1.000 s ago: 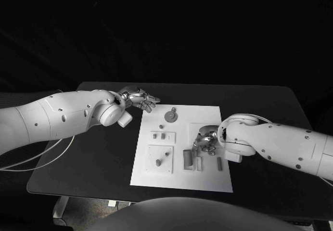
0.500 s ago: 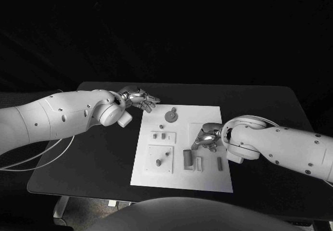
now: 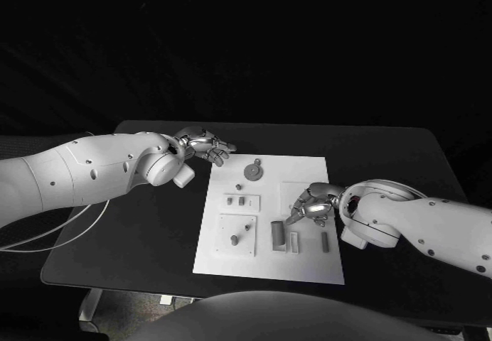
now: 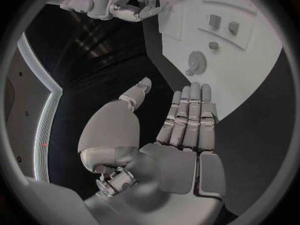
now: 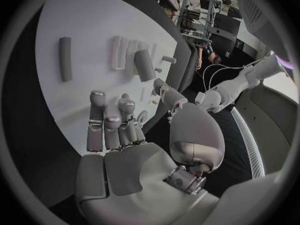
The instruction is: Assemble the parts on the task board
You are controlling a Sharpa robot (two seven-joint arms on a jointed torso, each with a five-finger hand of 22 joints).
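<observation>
The white task board (image 3: 269,261) lies mid-table. On it are a round toothed part (image 3: 252,170), two small blocks (image 3: 239,201), a peg (image 3: 234,239), a dark cylinder (image 3: 276,231), a pale block (image 3: 294,241) and a rod (image 3: 326,241). My right hand (image 3: 311,206) hovers over the board's right half, fingers half curled and thumb out, with nothing seen in it. The right wrist view shows that hand (image 5: 115,122) above the board (image 5: 81,25), short of the cylinder (image 5: 144,64) and rod (image 5: 65,57). My left hand (image 3: 205,147) hangs flat with fingers straight beside the board's far left corner, holding nothing.
The black table (image 3: 389,153) surrounds the board, with bare room on both sides. A white cable (image 3: 72,231) loops off the left edge. In the left wrist view the toothed part (image 4: 199,62) and blocks (image 4: 224,24) lie beyond my flat left hand (image 4: 187,115).
My right arm has swung toward the near right, and its hand has turned and risen a little above the board. The left arm has not moved.
</observation>
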